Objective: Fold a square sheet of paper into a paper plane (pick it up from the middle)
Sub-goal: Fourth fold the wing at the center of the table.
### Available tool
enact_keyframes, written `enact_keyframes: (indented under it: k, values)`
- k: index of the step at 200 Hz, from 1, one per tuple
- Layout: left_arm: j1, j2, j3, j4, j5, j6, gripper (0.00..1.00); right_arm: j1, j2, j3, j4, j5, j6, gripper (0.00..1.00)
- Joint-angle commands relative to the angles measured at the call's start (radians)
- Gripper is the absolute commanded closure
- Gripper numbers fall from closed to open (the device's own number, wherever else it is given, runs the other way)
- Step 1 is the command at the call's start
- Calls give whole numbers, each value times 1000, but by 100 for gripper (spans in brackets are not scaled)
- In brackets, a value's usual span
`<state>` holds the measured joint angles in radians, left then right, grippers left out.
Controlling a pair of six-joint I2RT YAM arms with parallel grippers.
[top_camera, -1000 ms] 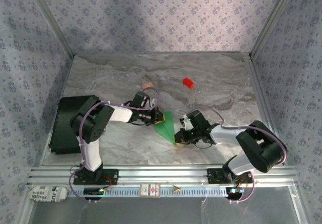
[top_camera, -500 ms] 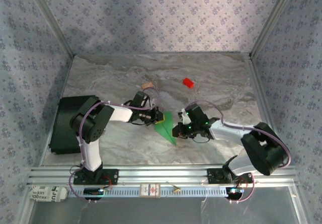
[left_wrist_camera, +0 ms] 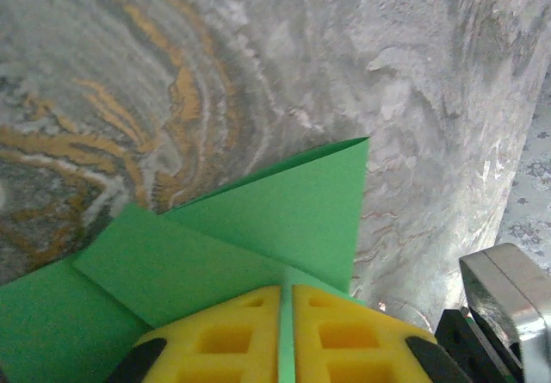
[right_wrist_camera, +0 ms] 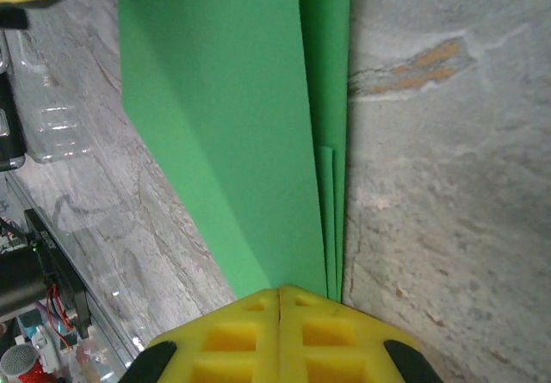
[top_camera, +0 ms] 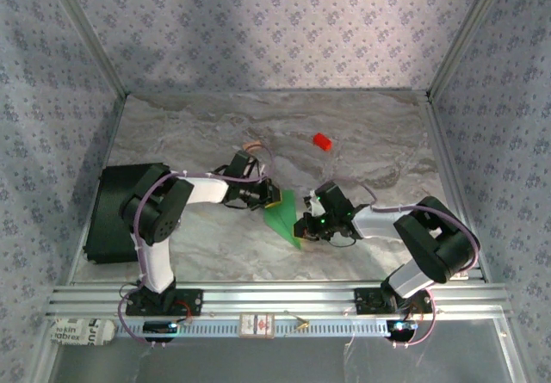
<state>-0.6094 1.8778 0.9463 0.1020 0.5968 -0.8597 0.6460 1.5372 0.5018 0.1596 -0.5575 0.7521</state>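
Top external: right gripper (top_camera: 300,227) has crept inward since a second ago, paper plane (top_camera: 282,218) nudged along.
left gripper (top_camera: 274,200): pinching the plane.
right gripper: pinching it too, so the crease is probably getting finished.

Left hand (left_wrist_camera: 286,305) pinches the folded green paper plane (left_wrist_camera: 258,237); marbled table (left_wrist_camera: 258,73) beneath.

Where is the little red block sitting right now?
In the top view, the small red block lies on the marble table, right of centre, beyond the folded green paper and apart from it.
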Motion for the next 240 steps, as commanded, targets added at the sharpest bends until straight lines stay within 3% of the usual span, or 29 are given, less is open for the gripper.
enact_keyframes:
  k: [1,38,89,159,240]
  values:
    - [-30,-91,51,-104,-30,53,88,7,43,-32,-103,81,8,100]
    - [-89,-129,-7,-77,-27,19,100,7,44,-31,-104,91,10,100]
    - [-159,-73,-95,70,7,-80,100,6,43,-37,-105,91,10,100]
    - [-169,-31,-127,86,31,-61,100,5,50,-45,-97,86,4,100]
    - [-140,-24,-137,14,-115,4,100,6,66,-57,-90,87,1,100]
